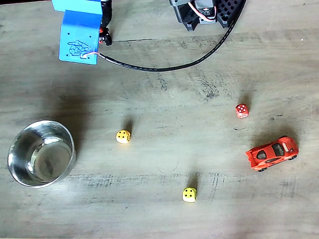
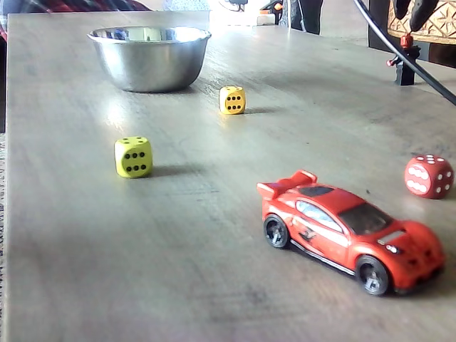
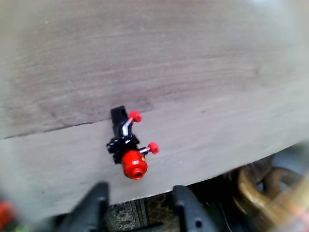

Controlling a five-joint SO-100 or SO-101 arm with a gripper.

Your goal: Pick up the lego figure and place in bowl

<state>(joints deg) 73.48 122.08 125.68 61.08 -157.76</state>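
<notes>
Arm: bright blue plastic shell, embossed logo on its face. Black cable with red-white wires exits it. Base dark grey-black. Gripper fingers black, blurred.

In your wrist view the lego figure is standing upright on the grey wooden table, close to the table's edge, red head pointing toward the camera and two red hands sticking out to the right. Your gripper is sitting just below it with its two dark fingers spread apart, not touching the figure. Blurry golden shapes are showing past the table edge at lower right.
</notes>
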